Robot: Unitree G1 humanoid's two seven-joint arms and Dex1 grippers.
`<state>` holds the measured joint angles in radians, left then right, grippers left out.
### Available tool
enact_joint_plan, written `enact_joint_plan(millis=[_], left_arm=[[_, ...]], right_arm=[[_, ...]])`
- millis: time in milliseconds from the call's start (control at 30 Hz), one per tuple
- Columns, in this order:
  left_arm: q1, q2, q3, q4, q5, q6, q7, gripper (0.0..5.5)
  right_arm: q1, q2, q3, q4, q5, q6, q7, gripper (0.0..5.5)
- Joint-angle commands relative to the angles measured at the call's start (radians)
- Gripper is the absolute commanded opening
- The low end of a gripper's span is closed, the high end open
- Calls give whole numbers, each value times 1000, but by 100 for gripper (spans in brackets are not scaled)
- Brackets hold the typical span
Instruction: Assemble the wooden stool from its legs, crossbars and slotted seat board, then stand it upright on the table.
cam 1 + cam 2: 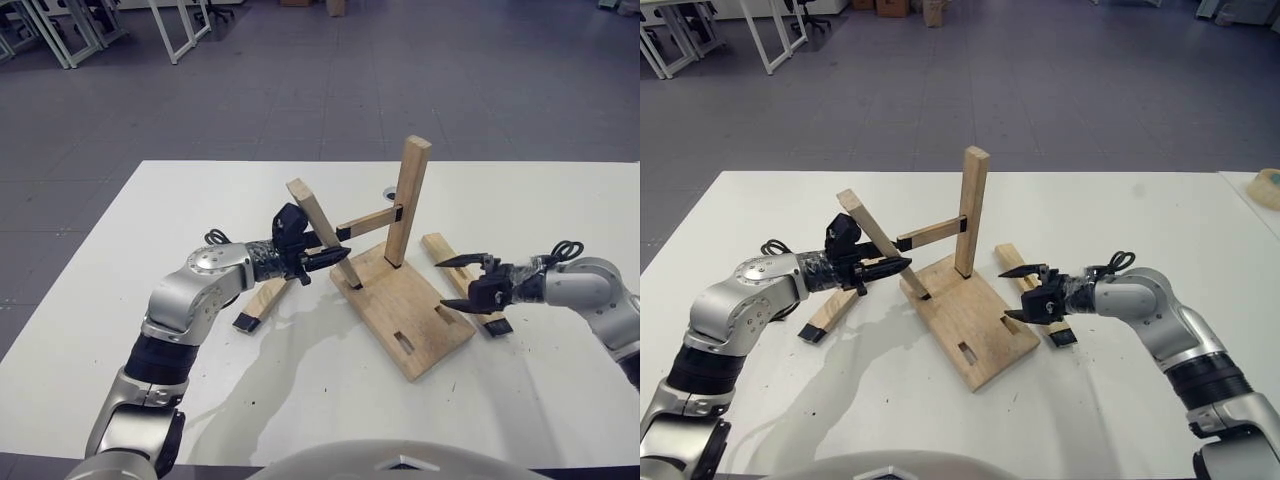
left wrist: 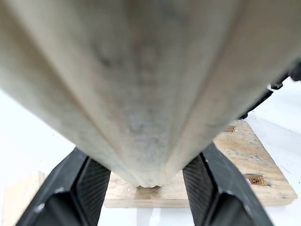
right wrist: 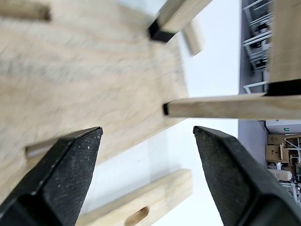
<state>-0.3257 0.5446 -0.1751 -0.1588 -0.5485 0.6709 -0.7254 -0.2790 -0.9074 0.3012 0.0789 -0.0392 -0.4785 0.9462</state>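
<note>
A white table (image 1: 560,200) with a small round cable hole (image 1: 389,188) near its far edge stands on a grey floor (image 1: 400,80) marked by faint tile seams. At the far left of the room stand white metal desk frames (image 1: 770,40), with a wheeled chair base (image 1: 815,10) beside them. Cardboard boxes (image 1: 932,12) sit on the floor farther back. A second white surface (image 1: 1250,205) lies just beside the table on the right. Light is even, with soft shadows.

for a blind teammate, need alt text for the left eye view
The left gripper clamps a leaning pale wooden leg standing on the flat slotted wooden seat board on a white table, not yet joined to the short crossbar fixed to an upright leg. The right gripper hovers open at the board's right edge, near a loose wooden piece.
</note>
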Motion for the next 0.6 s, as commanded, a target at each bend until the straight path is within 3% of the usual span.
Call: enact_joint_plan(millis=[33,167,333,467,600], left_arm=[[57,25,-115,88,83,147,18,205],[38,27,-114,102,78,157,23,205],[28,26,-113,134,78,157,27,205],[26,21,-109,131,72,153,33,205],[24,17,-102,118,76,137,42,205]], right_arm=[[-74,72,-98,-123,143,209,-42,338],[-212,205,-127,-253,216,430,-141,267],[-432,394,-20,-175,60,522,-247,259],[-447,444,161,-33,-133,484,-212,259],[-398,408,272,86,-257,435,-148,259]])
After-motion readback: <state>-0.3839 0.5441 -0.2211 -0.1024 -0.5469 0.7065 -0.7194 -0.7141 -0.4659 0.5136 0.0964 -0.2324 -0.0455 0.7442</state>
